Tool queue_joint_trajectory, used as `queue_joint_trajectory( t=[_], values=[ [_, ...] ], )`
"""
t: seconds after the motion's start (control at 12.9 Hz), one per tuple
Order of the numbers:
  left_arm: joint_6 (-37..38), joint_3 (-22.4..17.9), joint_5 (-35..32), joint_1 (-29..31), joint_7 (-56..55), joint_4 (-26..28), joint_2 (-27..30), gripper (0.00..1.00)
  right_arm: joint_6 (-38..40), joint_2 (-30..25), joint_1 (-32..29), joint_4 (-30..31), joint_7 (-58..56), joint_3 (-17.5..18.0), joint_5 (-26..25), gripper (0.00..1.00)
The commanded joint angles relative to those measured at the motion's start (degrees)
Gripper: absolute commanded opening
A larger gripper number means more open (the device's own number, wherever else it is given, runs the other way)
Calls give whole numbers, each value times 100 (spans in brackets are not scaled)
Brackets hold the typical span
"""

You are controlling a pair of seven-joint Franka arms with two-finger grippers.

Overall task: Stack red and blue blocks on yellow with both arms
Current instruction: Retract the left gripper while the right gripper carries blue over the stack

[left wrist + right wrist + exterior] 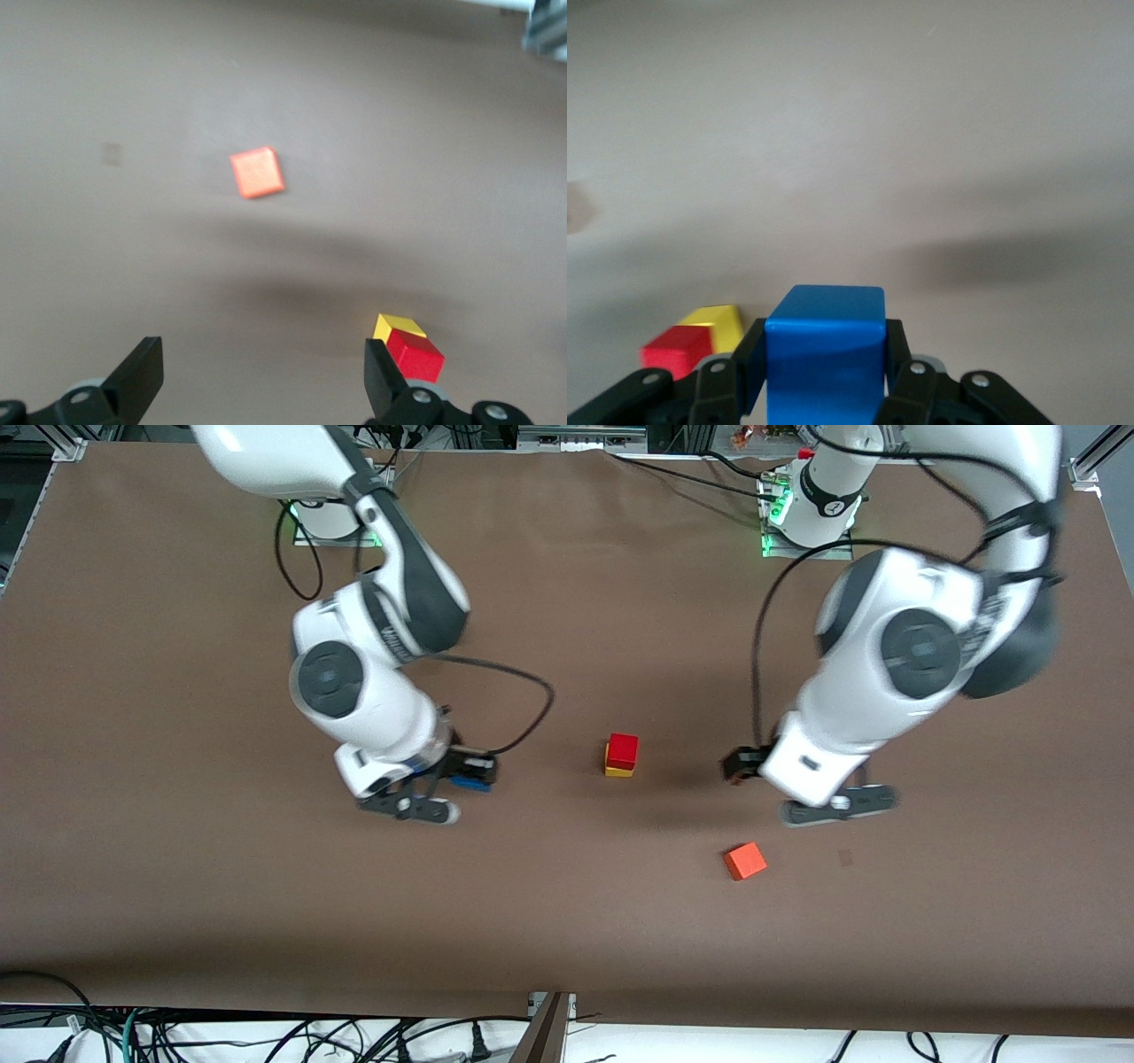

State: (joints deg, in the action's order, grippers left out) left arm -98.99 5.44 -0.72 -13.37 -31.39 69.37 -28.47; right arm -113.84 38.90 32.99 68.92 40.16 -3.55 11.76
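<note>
Front view: red cube [623, 750] is sitting on yellow cube [617, 770] mid-table. Right gripper [447, 790] is clamping blue cube [825, 354]; left gripper [263, 376] is wide open, empty, drawing away. Judgement: centre blue squarely over red, lower gently, release last.

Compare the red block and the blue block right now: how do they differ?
The red block is deep red and sits on the yellow block; the blue block is bright blue and clamped in the right hand, off the stack. Red is released, with the left hand open; blue is gripped. Both are matte cubes of equal size.
</note>
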Motion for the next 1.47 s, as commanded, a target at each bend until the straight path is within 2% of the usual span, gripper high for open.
queue_joint_trajectory(
  t=[0.0, 0.15, 0.46, 0.62, 0.93, 1.39],
  values=[
    [458, 63, 28, 404, 27, -222, 253, 100, -392, 249, 505, -194, 1061, -66, 28, 41],
    [801, 63, 28, 747, 114, -223, 455, 100, -551, 415, 900, -421, 1860, -93, -33, 41],
    [1049, 63, 11, 1573, 1748, -205, 685, 100, -814, 873, 1622, -862, 3058, -102, -814, 41],
    [1084, 63, 10, 1636, 1925, -144, 693, 100, -999, 987, 1737, -871, 3174, -119, -920, 41],
    [1654, 54, 2, 1645, 1943, -170, 737, 100, -1078, 1084, 1799, -871, 3183, -102, -1088, 41],
    [1812, -42, 19, 1803, 2708, -21, 983, 100, -1369, 1304, 1834, -871, 3183, -110, -1185, 41]
  ],
)
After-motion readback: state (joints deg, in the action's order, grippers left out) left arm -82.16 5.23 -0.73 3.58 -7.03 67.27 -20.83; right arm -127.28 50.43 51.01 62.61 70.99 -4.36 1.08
